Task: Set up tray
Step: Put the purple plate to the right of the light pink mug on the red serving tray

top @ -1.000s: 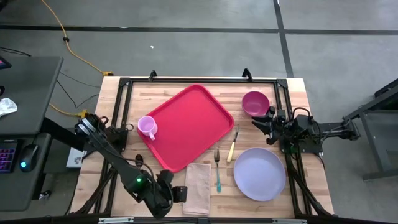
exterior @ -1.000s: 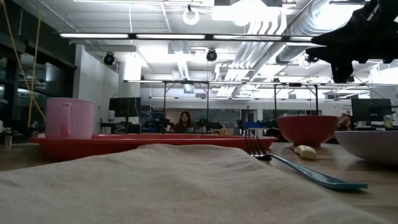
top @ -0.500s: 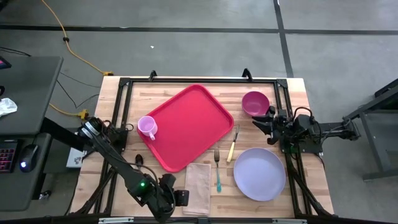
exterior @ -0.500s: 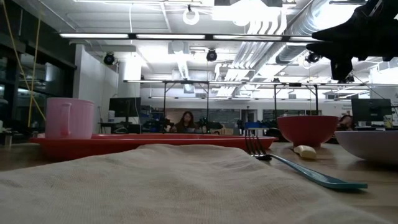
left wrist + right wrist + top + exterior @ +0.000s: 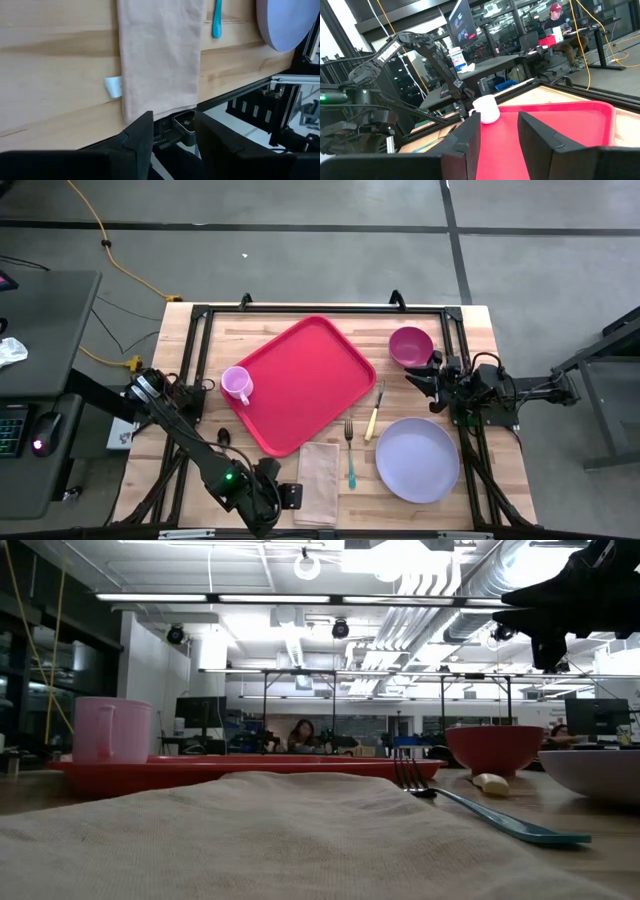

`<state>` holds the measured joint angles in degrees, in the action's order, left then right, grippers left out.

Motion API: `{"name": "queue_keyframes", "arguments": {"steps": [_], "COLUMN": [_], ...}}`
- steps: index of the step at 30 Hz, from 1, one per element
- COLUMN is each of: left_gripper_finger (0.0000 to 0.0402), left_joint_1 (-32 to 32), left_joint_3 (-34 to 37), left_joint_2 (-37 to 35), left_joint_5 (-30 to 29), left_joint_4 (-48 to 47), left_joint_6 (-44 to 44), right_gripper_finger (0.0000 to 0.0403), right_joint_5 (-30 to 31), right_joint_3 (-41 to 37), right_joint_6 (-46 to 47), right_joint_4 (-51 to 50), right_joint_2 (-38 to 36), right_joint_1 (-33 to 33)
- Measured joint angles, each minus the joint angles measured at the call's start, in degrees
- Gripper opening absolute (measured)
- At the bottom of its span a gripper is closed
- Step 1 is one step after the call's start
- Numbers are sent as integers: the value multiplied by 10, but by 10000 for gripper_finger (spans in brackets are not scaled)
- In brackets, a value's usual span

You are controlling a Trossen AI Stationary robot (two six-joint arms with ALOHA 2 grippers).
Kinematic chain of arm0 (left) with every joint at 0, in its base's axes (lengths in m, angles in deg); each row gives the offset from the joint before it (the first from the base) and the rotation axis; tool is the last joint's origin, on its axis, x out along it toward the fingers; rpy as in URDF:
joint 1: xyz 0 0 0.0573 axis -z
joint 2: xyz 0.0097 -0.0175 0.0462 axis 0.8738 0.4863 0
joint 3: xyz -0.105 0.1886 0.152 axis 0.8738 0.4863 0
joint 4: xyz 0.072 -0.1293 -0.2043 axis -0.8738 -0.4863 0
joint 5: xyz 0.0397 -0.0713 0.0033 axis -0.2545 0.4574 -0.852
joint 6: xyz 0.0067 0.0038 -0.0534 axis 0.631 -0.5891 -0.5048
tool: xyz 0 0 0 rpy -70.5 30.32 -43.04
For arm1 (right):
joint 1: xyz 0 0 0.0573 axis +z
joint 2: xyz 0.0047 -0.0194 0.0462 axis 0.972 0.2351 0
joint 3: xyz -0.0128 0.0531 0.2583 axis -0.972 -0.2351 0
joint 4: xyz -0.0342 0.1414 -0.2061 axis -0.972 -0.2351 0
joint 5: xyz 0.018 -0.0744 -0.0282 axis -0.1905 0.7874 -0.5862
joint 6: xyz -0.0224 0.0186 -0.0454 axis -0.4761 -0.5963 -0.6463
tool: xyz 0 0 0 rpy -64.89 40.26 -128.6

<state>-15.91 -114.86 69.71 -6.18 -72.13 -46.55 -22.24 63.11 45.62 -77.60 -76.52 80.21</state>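
Wooden table (image 5: 200, 430) from above: we see the tray (image 5: 300, 380) lying at a slant in the middle, a pink cup (image 5: 237, 385) on its left corner. Right of the tray sits a magenta bowl (image 5: 410, 345), with a plate (image 5: 417, 460) near the front right. Between tray and plate lie a knife (image 5: 374, 418) and a fork (image 5: 350, 452); a napkin (image 5: 318, 482) lies at the near edge. Left gripper (image 5: 292, 496) sits low at the near edge, just left of the napkin. Right gripper (image 5: 418, 380) hangs at the right side, between bowl and plate.

Low view: napkin (image 5: 250, 830) fills the foreground, tray (image 5: 240, 772) behind it with the cup (image 5: 112, 730), bowl (image 5: 494, 750) and fork (image 5: 480, 810) to the right. We see a person (image 5: 300, 736) far off in the room.

Left wrist: fingers (image 5: 140, 137) spread, nothing between them, aimed at the napkin's (image 5: 160, 55) near end.

Right wrist: fingers (image 5: 470, 137) apart, pinching nothing, tray (image 5: 560, 125) and cup (image 5: 486, 109) ahead.
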Motion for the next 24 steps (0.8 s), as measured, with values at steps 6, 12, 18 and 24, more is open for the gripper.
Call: {"name": "queue_keyframes", "arguments": {"steps": [6,12,18,24], "left_gripper_finger": [172,172,172,172], "left_joint_1": [0,0,0,5], "left_joint_3": [0,8,19,43], "left_joint_2": [0,0,0,0], "left_joint_5": [0,7,14,59], "left_joint_4": [-12,-12,2,5], "left_joint_6": [1,5,5,13], "right_gripper_finger": [108,108,108,108], "right_joint_5": [-11,-18,-24,-59], "right_joint_3": [0,0,0,0], "right_joint_6": [0,0,14,43], "right_joint_4": [3,3,4,6], "right_joint_2": [0,0,0,0], "right_joint_1": [0,0,0,0]}}
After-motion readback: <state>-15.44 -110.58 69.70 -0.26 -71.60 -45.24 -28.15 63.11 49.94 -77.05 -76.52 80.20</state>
